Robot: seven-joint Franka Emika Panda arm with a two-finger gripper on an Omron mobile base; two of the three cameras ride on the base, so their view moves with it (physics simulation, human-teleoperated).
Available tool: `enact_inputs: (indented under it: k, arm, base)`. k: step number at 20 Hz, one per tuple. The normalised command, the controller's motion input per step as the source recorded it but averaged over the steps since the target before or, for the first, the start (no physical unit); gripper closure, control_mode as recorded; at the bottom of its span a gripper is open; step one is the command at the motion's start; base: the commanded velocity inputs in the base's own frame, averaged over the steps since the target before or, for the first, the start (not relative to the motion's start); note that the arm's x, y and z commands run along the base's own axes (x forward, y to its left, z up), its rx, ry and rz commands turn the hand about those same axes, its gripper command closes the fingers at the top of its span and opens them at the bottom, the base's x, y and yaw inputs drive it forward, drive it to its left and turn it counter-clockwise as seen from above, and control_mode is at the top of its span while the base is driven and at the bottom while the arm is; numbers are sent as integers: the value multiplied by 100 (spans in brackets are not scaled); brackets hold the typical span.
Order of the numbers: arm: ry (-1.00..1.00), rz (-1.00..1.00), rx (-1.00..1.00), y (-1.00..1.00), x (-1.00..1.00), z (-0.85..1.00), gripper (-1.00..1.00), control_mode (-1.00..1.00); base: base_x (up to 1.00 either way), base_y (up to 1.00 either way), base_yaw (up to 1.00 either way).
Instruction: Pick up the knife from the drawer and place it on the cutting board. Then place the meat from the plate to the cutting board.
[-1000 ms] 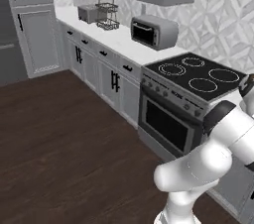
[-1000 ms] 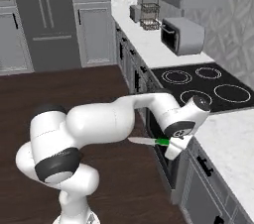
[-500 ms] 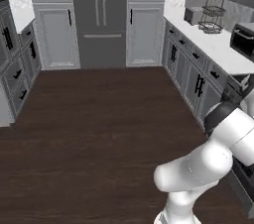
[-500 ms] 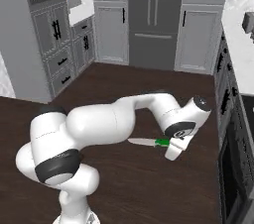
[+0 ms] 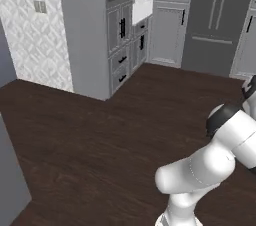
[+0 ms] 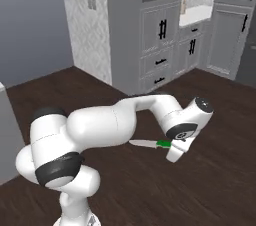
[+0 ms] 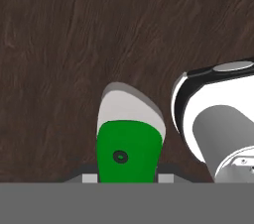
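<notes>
1. Looking left of the knife [image 6: 150, 144], we see the patterned wall panel [image 6: 91, 30] well apart, far back across the dark wood floor [image 6: 210, 185]
2. We find the knife level above that floor, silver blade pointing left, green handle at its right end
3. Our gripper [image 6: 172, 146] is clamped on the knife's handle; from the hand camera the knife [image 7: 129, 143] sits between the fingertips
4. Beyond the knife, up and right, we see grey cabinets [image 6: 170, 45] with black handles

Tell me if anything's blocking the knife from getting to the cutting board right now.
Can't judge: the gripper holds the knife above bare dark wood floor, and the views face grey cabinets, with no cutting board to trace a path to.
</notes>
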Motion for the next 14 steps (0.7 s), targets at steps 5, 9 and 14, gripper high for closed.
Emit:
enact_inputs:
  k: [5,9,14]
  arm:
    - [0,0,0,0,0,0,100,100]
    - [0,0,0,0,0,0,100,100]
    - [0,0,0,0,0,0,100,100]
  base:
    - [41,32,75]
    - [62,51,64]
    - [91,68,52]
